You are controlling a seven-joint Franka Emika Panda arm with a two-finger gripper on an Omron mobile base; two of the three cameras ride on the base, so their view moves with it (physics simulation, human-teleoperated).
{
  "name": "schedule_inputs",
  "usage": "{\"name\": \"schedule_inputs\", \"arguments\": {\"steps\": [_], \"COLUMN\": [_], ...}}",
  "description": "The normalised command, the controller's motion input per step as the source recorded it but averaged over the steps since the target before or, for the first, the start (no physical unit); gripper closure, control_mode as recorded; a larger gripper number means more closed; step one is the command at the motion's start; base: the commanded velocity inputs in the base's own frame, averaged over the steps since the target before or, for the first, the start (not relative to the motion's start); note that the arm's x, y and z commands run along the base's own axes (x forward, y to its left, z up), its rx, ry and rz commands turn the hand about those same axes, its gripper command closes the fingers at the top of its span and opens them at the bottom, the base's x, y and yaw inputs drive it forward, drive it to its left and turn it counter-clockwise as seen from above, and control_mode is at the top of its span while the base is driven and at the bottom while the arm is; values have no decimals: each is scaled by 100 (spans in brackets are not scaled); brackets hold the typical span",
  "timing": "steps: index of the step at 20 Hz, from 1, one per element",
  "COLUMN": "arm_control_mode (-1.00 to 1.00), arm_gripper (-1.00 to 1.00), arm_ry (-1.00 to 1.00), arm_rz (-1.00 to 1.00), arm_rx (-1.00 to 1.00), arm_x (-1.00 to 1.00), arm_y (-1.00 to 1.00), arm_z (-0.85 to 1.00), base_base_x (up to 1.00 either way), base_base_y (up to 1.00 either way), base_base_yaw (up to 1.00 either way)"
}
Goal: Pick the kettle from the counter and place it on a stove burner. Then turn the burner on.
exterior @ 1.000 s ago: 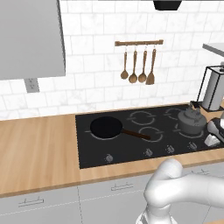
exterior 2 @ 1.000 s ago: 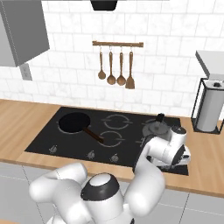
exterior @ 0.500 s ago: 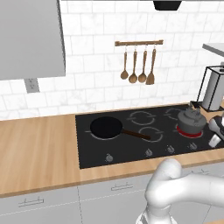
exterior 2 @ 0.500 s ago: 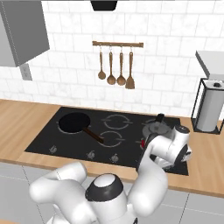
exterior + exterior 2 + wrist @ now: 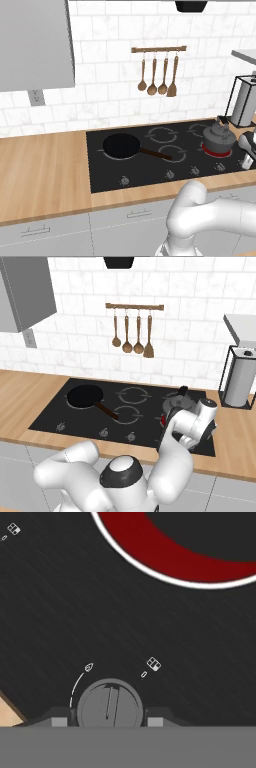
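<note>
The kettle (image 5: 218, 138) is seen standing on the red-glowing stove burner (image 5: 165, 559) at the cooktop's (image 5: 150, 172) right, a black frying pan (image 5: 121, 146) lying well apart, while a silver knob (image 5: 110, 704) is clasped between the gripper (image 5: 109, 721) fingertips.

Bare black glass between knob (image 5: 110, 706) and glowing burner (image 5: 170, 559) — kettle (image 5: 218, 139) beyond it.

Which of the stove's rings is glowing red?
The front right burner, the one under the kettle. The other rings are pale grey outlines.
</note>
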Motion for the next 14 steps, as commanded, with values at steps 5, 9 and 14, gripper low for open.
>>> {"name": "schedule_inputs", "arguments": {"steps": [5,9,14], "arm_control_mode": [-100,-100,-100], "arm_gripper": [100,100,100], "arm_ry": [0,0,0], "arm_rz": [9,10,15], "arm_rx": [0,0,0], "arm_x": [0,0,0], "arm_y": [7,18,29], "arm_z": [-12,-13,-11], "base_base_x": [0,0,0], "base_base_y": [0,0,0], "base_base_yaw": [0,0,0]}}
